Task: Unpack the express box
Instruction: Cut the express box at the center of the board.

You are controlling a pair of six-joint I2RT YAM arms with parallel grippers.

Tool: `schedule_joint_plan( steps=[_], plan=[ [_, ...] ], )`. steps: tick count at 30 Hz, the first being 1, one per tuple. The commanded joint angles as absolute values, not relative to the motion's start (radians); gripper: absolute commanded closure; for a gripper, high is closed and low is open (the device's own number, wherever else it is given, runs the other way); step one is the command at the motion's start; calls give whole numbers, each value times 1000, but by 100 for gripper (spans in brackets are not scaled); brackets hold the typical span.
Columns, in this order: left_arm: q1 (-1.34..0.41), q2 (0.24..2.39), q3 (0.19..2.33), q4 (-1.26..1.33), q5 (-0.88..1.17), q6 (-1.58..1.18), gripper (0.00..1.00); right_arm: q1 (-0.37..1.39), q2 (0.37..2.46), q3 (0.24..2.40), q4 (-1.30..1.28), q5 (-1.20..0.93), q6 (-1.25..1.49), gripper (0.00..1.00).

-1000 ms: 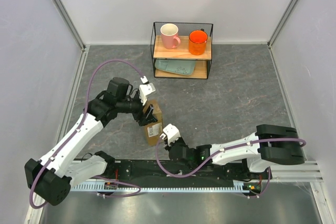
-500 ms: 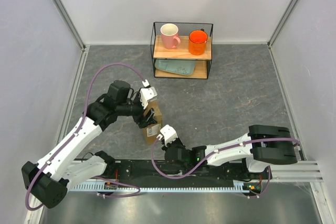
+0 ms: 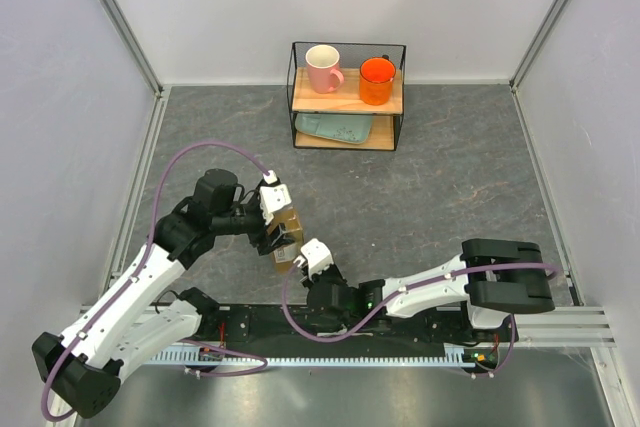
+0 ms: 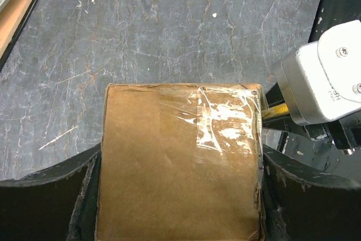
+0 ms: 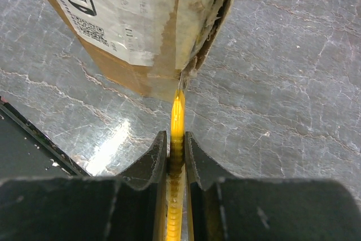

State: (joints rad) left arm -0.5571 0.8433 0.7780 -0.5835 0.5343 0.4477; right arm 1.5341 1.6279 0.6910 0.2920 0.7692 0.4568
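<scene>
**Two grippers engaged on the express box**

1. Change since the earlier frame: the express box [image 3: 287,238] and both grippers still sit in nearly the same place.
2. Left gripper [image 3: 276,231]: the jaws stand wide and clamp the box's two sides, holding it tilted on edge in front of the shelf.
3. Right gripper [image 3: 303,259]: the jaws are narrow, pinching the yellow utility knife [image 5: 177,114]. Its blade tip meets the box's taped edge.
4. Pose: the left arm is bent at the elbow. The right arm stretches low, on the box's side away from the shelf.
</scene>
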Motion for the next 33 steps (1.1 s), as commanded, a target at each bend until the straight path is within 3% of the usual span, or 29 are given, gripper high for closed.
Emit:
schedule_joint_plan(
  steps=[1,33],
  plan=[
    [-569,891,678,-704,468,558,78,1528,1730,718,314,609,555,100],
    [-568,913,670,-723,417,554,85,1603,1804,644,127,611,683,100]
  ],
)
